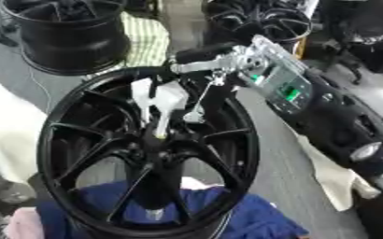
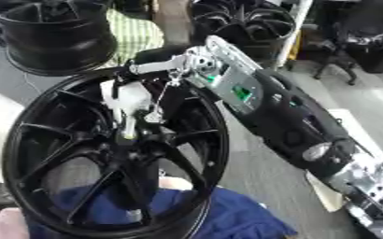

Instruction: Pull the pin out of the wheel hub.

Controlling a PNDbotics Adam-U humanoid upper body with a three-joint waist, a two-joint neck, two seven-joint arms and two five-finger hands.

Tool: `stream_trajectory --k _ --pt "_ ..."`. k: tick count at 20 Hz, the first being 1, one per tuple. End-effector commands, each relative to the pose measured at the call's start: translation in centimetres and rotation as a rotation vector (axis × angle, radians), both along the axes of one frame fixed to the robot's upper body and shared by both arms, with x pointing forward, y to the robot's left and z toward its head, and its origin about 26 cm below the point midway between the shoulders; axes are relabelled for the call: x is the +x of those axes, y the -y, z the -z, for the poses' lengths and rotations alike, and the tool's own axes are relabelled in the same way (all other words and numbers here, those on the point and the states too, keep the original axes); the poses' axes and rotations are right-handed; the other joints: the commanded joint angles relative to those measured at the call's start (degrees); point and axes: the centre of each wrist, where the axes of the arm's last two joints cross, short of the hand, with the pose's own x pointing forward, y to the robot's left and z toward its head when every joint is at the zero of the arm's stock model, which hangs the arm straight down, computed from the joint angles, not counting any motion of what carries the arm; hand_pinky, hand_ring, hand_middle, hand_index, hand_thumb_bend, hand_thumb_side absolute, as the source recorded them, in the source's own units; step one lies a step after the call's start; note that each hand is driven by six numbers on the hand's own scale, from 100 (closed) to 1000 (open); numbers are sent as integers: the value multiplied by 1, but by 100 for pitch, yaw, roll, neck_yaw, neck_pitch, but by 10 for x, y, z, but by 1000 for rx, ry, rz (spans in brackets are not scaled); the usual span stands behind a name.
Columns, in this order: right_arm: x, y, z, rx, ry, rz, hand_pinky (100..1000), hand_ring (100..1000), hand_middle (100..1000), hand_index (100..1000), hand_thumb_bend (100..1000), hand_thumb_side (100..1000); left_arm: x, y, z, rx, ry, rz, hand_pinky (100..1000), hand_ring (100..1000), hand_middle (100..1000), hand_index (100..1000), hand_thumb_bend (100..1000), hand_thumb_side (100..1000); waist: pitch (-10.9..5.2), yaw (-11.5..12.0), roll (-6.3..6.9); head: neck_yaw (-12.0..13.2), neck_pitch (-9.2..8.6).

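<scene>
I see the wheel hub (image 1: 145, 154) as glossy black painted metal, lying on soft blue cloth (image 1: 252, 219). My right hand (image 1: 166, 100) looks black with bare silver metal.

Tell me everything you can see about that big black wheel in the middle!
The big black wheel is a glossy, metal-looking rim with thin spokes running from its round hub to the outer ring. It has no tyre. It stands tilted, face toward the camera, its lower part over blue cloth. The robot's right hand, with a white object pointing down, reaches to the hub and seems to touch it.
</scene>
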Motion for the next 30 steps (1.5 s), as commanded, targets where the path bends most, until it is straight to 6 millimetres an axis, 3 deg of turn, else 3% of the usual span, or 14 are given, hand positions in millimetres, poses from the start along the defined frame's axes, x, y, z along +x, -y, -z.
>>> stream_trajectory --k 1,6,11,17,20,23,27,28,29,30 --pt "-8 19 -36 15 87 30 317 349 354 627 100 100 2 -2 -8 17 19 4 584 626 547 883 231 667 -102 -25 22 4 14" --pt "-25 48 -60 58 131 76 318 348 354 622 100 100 0 -6 -9 25 15 -10 584 626 547 883 231 667 -134 -135 -33 102 38" --pt "-45 91 -68 120 154 184 331 352 358 621 100 100 -3 -13 -10 34 13 -40 584 627 548 883 230 668 -144 -298 -77 291 23" --pt "-51 172 -65 183 154 507 358 355 368 617 100 100 -6 -21 -11 23 26 -98 584 627 547 883 228 668 -75 -606 -4 670 -83" --pt "-48 206 -48 240 134 673 383 374 388 629 100 100 -7 -24 -11 18 32 -122 584 627 547 882 226 669 -25 -755 30 817 -119" --pt "-43 235 -13 290 91 832 404 395 409 650 100 100 -7 -25 -12 17 39 -134 584 627 548 882 225 668 14 -847 54 903 -148" --pt "-45 261 44 322 36 984 505 499 514 748 100 120 -6 -25 -13 15 47 -137 584 628 548 883 224 666 39 -878 103 922 -189" --pt "-47 267 59 332 21 1022 555 564 606 809 125 152 -6 -25 -13 14 49 -137 584 628 548 883 224 666 43 -875 120 919 -197" --pt "-50 272 74 341 8 1058 560 571 615 814 130 157 -6 -25 -13 13 49 -136 584 628 548 883 224 666 45 -866 132 909 -200" --pt "-54 275 86 344 3 1084 611 634 694 847 178 207 -6 -25 -12 13 49 -135 584 628 548 883 225 666 44 -853 139 892 -198"
